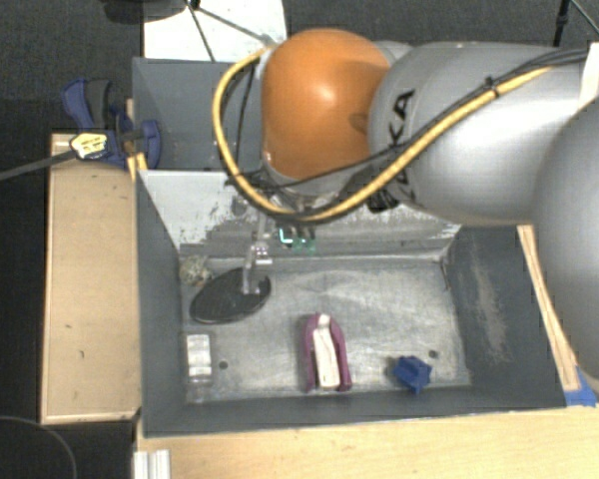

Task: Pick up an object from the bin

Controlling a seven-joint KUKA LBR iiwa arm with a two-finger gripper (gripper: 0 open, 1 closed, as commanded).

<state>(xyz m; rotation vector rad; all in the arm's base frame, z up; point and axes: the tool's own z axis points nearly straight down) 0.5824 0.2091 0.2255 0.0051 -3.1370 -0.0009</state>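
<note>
Single arm (499, 138) enters from the right of the camera view and bends down into the grey metal bin (389, 302). The wrist carries a glossy orange dome cover (319, 98), and a yellow cable (494, 88) loops round it. The tool (254, 282) hangs below the dome in the back-left part of the bin, with its lower end at the upper right edge of a flat black oval disc (225, 302). It appears to touch the disc or sit just above it; contact cannot be confirmed. Whether the tool is open or closed cannot be told from this angle, and nothing is seen gripped in it. The disc lies flat on the bin floor, left of centre and near the left wall. A small pale mottled item lies just behind the disc; three other items are spread along the front of the bin, all well apart from the tool. A small clear rectangular block (198, 355) sits in the front-left corner, just in front of the disc. A purple and white oblong object (324, 352) lies at front centre, long axis running front to back. A small blue crumpled piece (411, 372) lies to its right, near the front wall. The three front items do not touch each other.
</note>
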